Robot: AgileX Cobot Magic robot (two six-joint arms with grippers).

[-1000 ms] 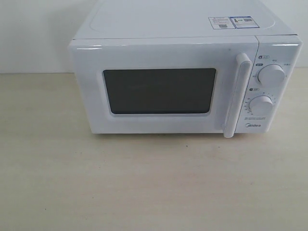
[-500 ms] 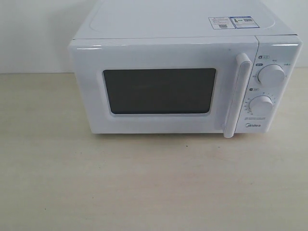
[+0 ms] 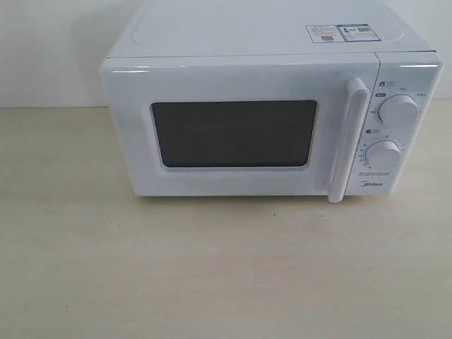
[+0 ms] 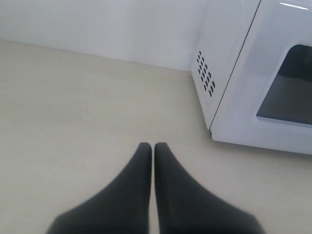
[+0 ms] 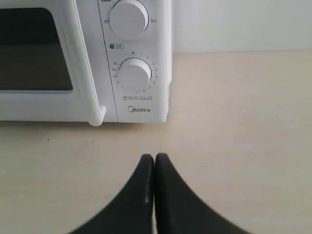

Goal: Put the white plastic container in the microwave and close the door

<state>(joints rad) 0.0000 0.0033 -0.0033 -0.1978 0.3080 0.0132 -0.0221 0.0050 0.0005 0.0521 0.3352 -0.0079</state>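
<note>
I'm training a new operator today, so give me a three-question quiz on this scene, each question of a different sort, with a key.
1. True or false: the white front door with the dark window on the large white microwave stands open.
2. Multiple choice: the left gripper is A) open, B) shut on nothing, C) shut on a box.
3. Fill in: the brand printed below the lower round white dial is ____.
Key: 1 false; 2 B; 3 Midea.

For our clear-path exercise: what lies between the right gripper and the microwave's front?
Only bare light tabletop lies between the shut right gripper and the microwave, as the right wrist view shows.
</note>
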